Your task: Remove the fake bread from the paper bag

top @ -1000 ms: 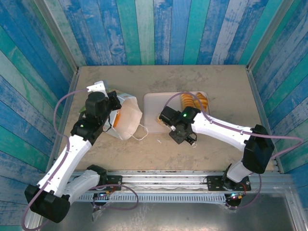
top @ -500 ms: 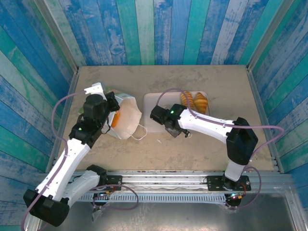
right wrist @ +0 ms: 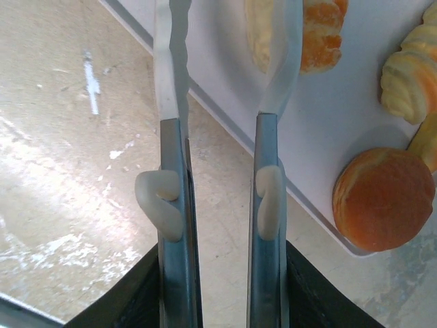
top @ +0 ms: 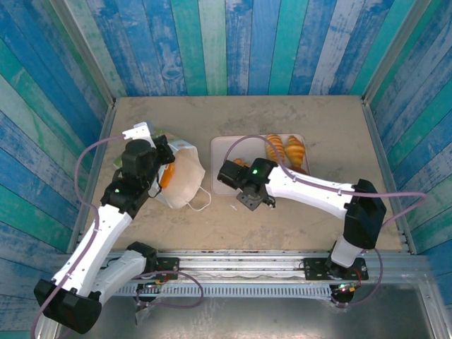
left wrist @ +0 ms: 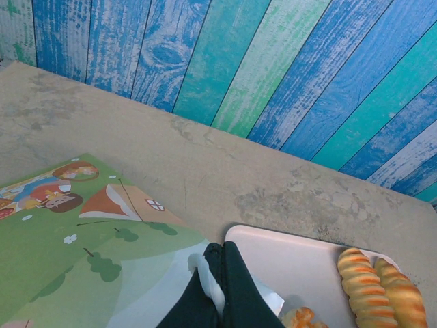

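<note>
The table (top: 296,113) carries the paper bag (top: 185,176) at left of centre, my left claw (left wrist: 216,263) pinched shut on its white edge. The pink tray (top: 226,152) beside it holds croissants (top: 284,148) and a bun (right wrist: 382,198). An orange piece (top: 167,175) shows inside the bag. I judge that my right claw (right wrist: 225,41), parted and empty at the tray's edge, must next reach into the bag's mouth.
</note>
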You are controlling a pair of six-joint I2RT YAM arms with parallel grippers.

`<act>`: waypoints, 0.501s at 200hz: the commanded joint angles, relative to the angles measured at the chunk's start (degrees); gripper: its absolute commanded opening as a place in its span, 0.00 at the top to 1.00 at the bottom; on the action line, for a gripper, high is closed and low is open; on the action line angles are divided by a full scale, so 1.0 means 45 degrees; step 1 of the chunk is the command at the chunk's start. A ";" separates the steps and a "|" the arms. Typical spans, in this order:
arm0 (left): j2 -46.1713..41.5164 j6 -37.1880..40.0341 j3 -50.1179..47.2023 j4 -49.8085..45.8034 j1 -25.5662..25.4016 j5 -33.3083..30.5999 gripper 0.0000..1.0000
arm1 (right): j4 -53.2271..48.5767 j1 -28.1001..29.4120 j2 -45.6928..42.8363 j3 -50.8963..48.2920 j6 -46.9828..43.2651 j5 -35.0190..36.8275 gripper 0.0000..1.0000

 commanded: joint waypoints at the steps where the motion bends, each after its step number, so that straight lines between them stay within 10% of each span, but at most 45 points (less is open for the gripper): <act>1: -0.0017 0.0102 -0.0114 0.0165 0.0038 -0.0149 1.00 | -0.0194 -0.0412 -0.0578 0.0907 0.0505 -0.0552 0.59; 41: -0.0110 0.0131 -0.0112 0.0109 0.0046 -0.0087 1.00 | 0.0216 -0.2321 0.0589 0.2372 0.1326 -0.3115 0.57; 100: -0.0286 0.0171 -0.0109 -0.0049 0.0046 -0.0062 1.00 | -0.0547 -0.2885 0.3456 0.4768 0.1024 -0.2742 0.54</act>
